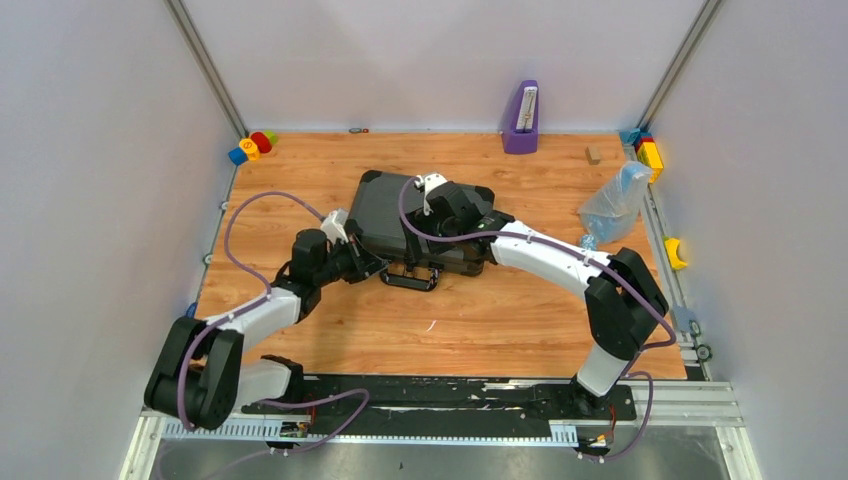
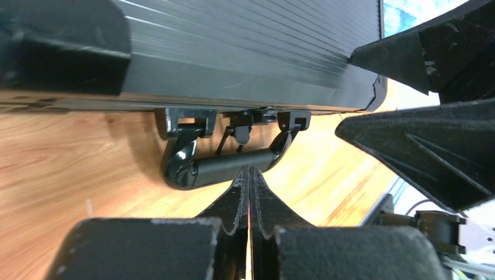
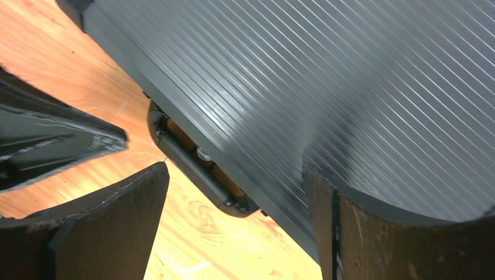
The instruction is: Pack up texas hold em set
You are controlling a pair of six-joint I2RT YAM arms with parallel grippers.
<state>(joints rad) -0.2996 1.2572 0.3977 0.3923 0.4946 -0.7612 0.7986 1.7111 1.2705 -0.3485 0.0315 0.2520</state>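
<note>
case (image 1: pixel 400 215) lies flat and closed in the middle of the wooden tabletop (image 1: pixel 500 330), ribbed black lid up, its long front edge facing the arms' bases. the carrying handle (image 1: pixel 410 278) sticks out from that front edge and rests low over the wood.

left fingers (image 1: pixel 370 262) are pressed fully together with nothing between them. in the left wrist view their joined tip (image 2: pixel 249 175) points straight at the middle of the handle (image 2: pixel 227 166), right at its bar; actual contact cannot be told. a small latch (image 2: pixel 242 125) sits between the two handle mounts, under the edge of the case (image 2: pixel 245 52).

right fingers (image 1: pixel 455 225) are spread wide and hold nothing. they hang over the near part of the lid, straddling the front edge. in the right wrist view one finger (image 3: pixel 105 227) is over bare wood and the other (image 3: pixel 408 233) is over the ribbed lid (image 3: pixel 350 87), with a latch (image 3: pixel 195 169) on the edge between them.

at the back edge stands a purple upright object (image 1: pixel 521 118). bright toy blocks (image 1: pixel 252 146) sit in the far left corner, and a crumpled clear plastic bag (image 1: pixel 613 203) lies to the right of the case, well apart from it.
</note>
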